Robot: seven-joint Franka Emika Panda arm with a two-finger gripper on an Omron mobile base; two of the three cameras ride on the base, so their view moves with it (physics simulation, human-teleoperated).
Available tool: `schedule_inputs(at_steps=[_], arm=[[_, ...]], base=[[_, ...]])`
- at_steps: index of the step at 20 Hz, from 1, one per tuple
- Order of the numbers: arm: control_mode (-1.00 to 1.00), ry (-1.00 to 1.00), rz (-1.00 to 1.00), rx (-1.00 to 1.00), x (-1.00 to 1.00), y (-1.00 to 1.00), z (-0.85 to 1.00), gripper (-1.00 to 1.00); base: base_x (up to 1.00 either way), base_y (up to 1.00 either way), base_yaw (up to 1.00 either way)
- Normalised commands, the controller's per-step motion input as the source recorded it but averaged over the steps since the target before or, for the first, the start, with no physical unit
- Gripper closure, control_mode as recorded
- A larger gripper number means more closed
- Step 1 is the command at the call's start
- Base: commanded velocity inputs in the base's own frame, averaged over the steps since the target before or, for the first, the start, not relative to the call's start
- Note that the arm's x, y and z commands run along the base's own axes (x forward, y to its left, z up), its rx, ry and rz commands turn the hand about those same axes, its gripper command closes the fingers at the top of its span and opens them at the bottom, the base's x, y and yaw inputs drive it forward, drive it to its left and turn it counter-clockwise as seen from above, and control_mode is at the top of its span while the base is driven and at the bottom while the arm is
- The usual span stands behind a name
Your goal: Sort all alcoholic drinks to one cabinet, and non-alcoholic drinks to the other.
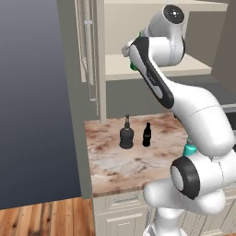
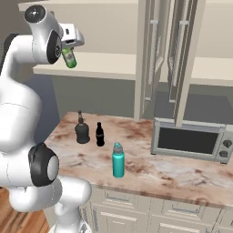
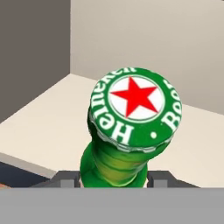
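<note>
Claw raised high at the open upper cabinet, clenched on the green beer bottle; bottle hanging tilted just above the pale cabinet shelf, not clearly touching it; seen from the hand, bottle neck clamped between the two dark fingertips, green cap with a red star facing the camera, shelf surface spread behind and below; in the left base view, only a sliver of the green bottle peeking from behind the white forearm. Down on the marble tabletop: squat round black bottle with thin neck upright toward the back left; slim black cola bottle with dark label upright just beside it on the right, apart; teal bottle with grey cap upright nearer the front edge, well apart from the pair. Grey microwave at the right of the tabletop; cabinet doors swung open above it.
</note>
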Motion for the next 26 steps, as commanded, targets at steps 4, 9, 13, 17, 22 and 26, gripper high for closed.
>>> schedule_inputs(at_steps=[4, 9, 13, 17, 22, 26], arm=[[-1.0, 0.04, 0.0, 0.0, 0.64, 0.0, -0.29, 1.0], [-1.0, 0.0, 0.0, 0.0, 0.61, 0.0, -0.09, 1.0], [-1.0, 0.0, 0.0, 0.0, 0.7, 0.0, -0.02, 1.0], [-1.0, 0.0, 0.0, 0.0, 0.57, 0.01, -0.3, 1.0], [-1.0, 0.01, 0.0, 0.0, 0.37, 0.05, -0.5, 1.0], [-1.0, 0.0, 0.0, -0.01, 0.2, 0.06, -0.54, -1.0]], base=[[0.0, 0.0, 0.0], [0.0, 0.0, 0.0], [0.0, 0.0, 0.0], [0.0, 0.0, 0.0], [0.0, 0.0, 0.0], [0.0, 0.0, 0.0]])
